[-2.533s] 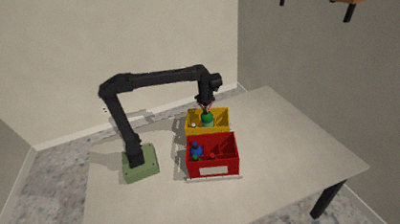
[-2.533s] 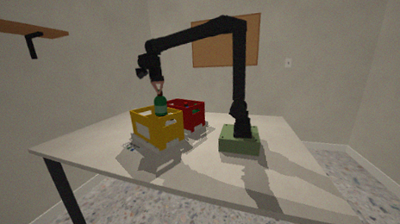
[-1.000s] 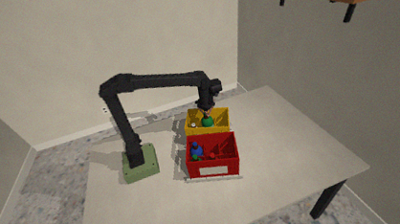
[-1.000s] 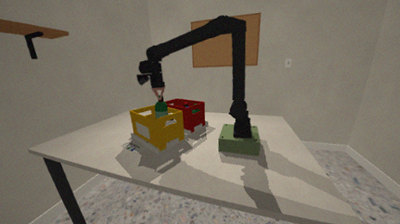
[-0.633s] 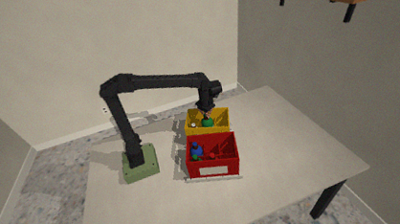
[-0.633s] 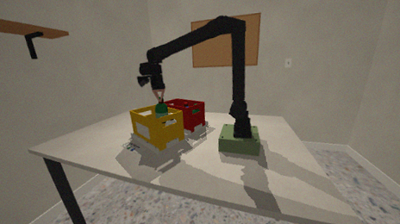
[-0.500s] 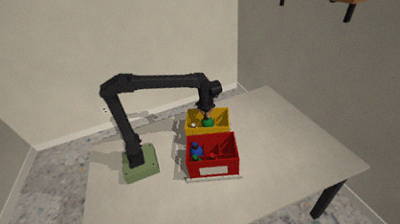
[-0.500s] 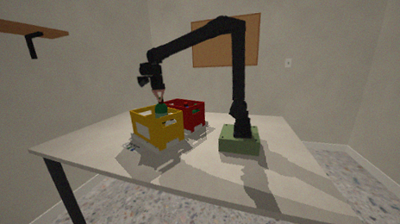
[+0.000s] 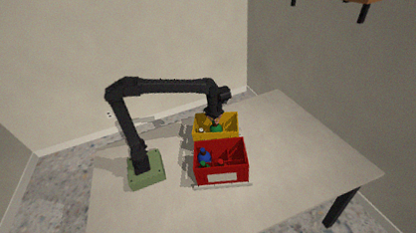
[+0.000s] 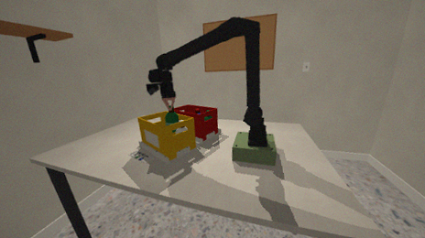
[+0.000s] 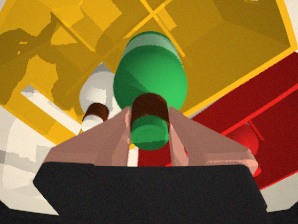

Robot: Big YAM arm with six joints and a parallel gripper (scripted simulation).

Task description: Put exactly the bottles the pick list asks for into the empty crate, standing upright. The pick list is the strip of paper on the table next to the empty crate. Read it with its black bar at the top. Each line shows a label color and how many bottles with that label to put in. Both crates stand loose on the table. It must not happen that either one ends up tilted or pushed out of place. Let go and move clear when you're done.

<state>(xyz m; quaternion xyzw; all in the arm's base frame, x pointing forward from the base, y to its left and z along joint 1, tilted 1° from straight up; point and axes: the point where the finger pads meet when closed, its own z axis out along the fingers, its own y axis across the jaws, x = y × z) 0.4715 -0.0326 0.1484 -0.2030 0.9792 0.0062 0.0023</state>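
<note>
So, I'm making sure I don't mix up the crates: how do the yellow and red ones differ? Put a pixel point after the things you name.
The yellow crate [image 9: 217, 136] [image 10: 181, 142] has the gripper [image 9: 214, 118] [image 10: 170, 107] [image 11: 149, 113] over it; the red crate [image 9: 221, 168] [image 10: 208, 125] doesn't. The yellow crate shows a white-capped bottle [image 9: 201, 130] [image 11: 96, 95]; the red crate shows a blue bottle [image 9: 204, 157]. Both stand upright.
</note>
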